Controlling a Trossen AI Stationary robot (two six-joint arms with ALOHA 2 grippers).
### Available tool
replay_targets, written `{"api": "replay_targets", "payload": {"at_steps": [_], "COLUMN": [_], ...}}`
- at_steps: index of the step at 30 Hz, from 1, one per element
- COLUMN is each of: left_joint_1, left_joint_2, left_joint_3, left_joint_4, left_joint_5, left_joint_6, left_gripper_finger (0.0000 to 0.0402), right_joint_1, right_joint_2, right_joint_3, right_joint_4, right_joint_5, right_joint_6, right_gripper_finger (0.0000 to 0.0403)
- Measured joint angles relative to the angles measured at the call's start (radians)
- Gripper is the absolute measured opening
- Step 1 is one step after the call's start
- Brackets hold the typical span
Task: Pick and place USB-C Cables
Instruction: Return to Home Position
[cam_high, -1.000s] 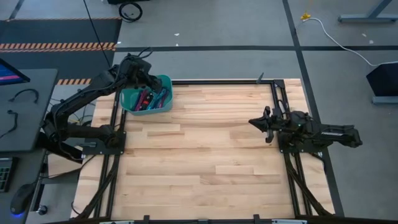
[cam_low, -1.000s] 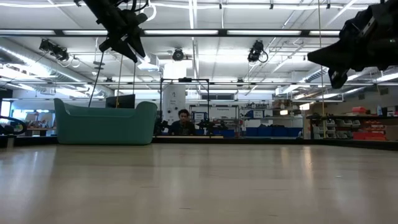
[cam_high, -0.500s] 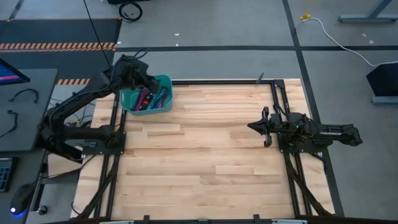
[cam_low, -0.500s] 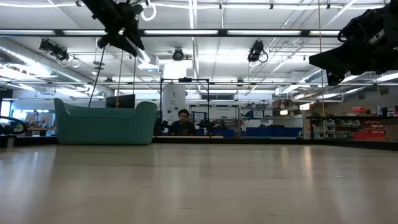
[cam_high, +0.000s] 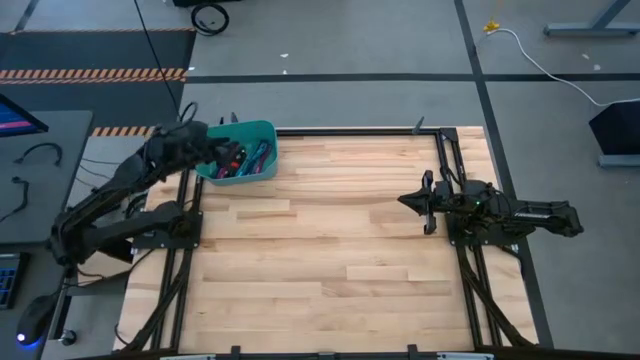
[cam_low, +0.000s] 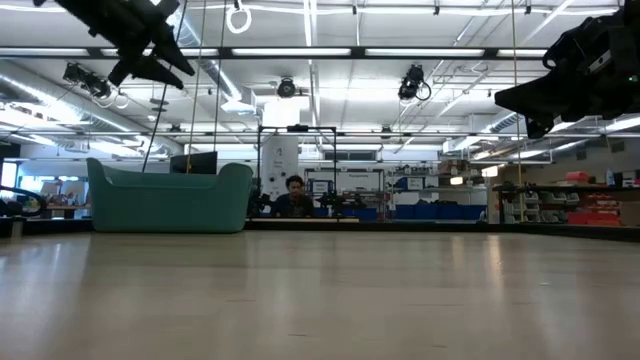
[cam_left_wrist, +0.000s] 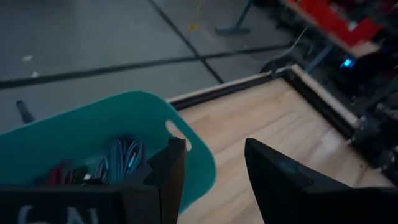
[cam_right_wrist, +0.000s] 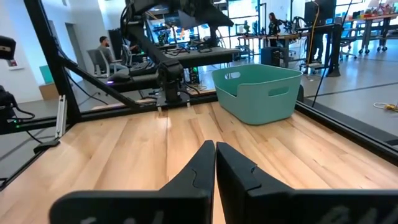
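The USB-C cables (cam_high: 241, 157) lie as a heap of teal, green, maroon and dark bundles on the floor of the teal bin (cam_high: 268, 152), which stands at the table's far left corner. The left wrist view shows some of them (cam_left_wrist: 121, 158) inside the bin (cam_left_wrist: 93, 121). My left gripper (cam_high: 213, 150) hangs open and empty over the bin's left rim, its fingertips (cam_left_wrist: 214, 149) above the bin's edge. My right gripper (cam_high: 408, 200) waits shut and empty above the right half of the table, pointing left; its fingers (cam_right_wrist: 215, 149) face the bin (cam_right_wrist: 258, 93).
Bare wooden table top (cam_high: 330, 250) spreads between the arms. Black frame rails (cam_high: 455, 240) run along the left and right sides. In the low view the bin (cam_low: 170, 200) stands at the far left, and a person sits far behind the table.
My left gripper has drawn back from above the middle of the bin toward the table's left edge and now hangs over the bin's left rim, empty. The cables stay in the bin.
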Motion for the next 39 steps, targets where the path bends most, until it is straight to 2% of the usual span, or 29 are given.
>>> {"api": "replay_targets", "payload": {"at_steps": [6, 14, 17, 30, 35, 39], "left_joint_1": [-0.001, -0.053, -0.081, -0.12, -0.244, -0.35], "left_joint_2": [-0.07, -0.082, -0.081, -0.095, -0.263, -0.42], "left_joint_3": [-0.227, -0.45, -0.484, -0.506, -0.506, -0.506], "left_joint_4": [0.311, 0.724, 0.745, 0.672, 0.583, 0.578], "left_joint_5": [0.019, 0.324, 0.39, 0.383, 0.294, 0.219], "left_joint_6": [-0.006, -0.159, -0.176, -0.214, -0.159, 0.014], "left_gripper_finger": [0.0172, 0.0172, 0.0172, 0.0172, 0.0172, 0.0172], "right_joint_1": [0.0, 0.0, 0.0, 0.0, 0.0, 0.0], "right_joint_2": [0.0, 0.0, 0.0, 0.0, 0.0, 0.0], "right_joint_3": [0.0, 0.0, 0.0, 0.0, 0.0, 0.0], "right_joint_4": [0.001, 0.003, 0.006, 0.007, 0.008, 0.01], "right_joint_5": [0.0, 0.0, 0.0, 0.0, 0.0, 0.0], "right_joint_6": [0.001, 0.001, 0.001, 0.001, 0.001, 0.001], "right_gripper_finger": [0.0021, 0.0021, 0.002, 0.0021, 0.002, 0.0021]}}
